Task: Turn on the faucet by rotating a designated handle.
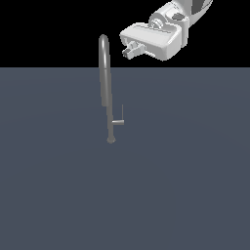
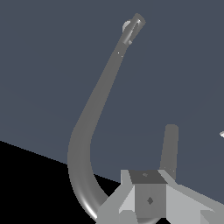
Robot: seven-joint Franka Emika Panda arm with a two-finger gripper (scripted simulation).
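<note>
The faucet (image 1: 104,78) is a tall thin grey pipe with a narrow arched top, standing on a small round base knob on the dark grey floor. The handle (image 1: 118,121) is a short stub on the pipe's lower part, toward the exterior view's right, with a thin rod pointing up. My gripper (image 1: 130,50) hovers high, just beside the arched top on the exterior view's right and far above the handle. Its jaws look shut and hold nothing. In the wrist view the faucet (image 2: 94,105) curves past my gripper (image 2: 148,197), and the handle (image 2: 134,25) shows far off by the base.
The dark grey floor (image 1: 185,185) stretches flat on all sides of the faucet. The white arm (image 1: 180,14) comes in from the exterior view's upper right. A small white speck (image 2: 222,134) shows at the wrist view's edge.
</note>
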